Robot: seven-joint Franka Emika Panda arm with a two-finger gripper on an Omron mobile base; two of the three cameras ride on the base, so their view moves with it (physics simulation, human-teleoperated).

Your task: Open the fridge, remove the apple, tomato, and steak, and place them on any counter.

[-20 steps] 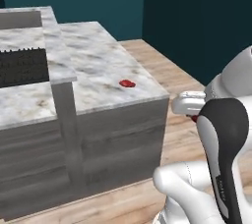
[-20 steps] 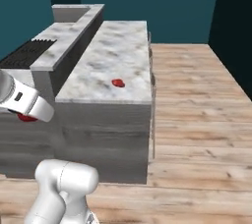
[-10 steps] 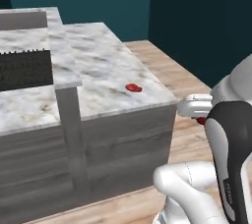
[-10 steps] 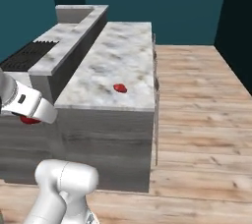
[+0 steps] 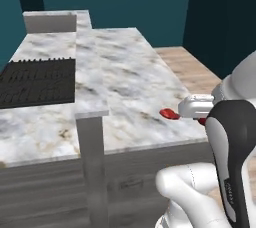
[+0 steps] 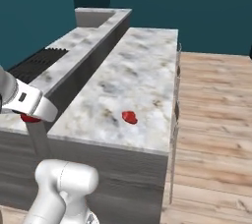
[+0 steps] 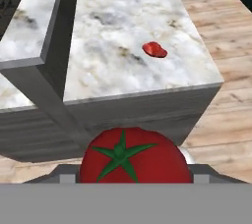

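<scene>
Jaws (image 7: 135,176) of yours stand partly apart, clamped on the tomato (image 7: 134,155); the steak (image 6: 130,117) lies on the counter (image 6: 147,66).

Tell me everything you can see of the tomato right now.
The tomato is round, glossy red, with a green star-shaped leaf cap facing the hand camera. It sits low in the hand view, between the gripper's grey finger parts, so it looks held. It hangs in front of the counter's near edge, not on the stone. From the right base view a sliver of red shows under the white hand. The steak lies apart from it on the counter top.
</scene>
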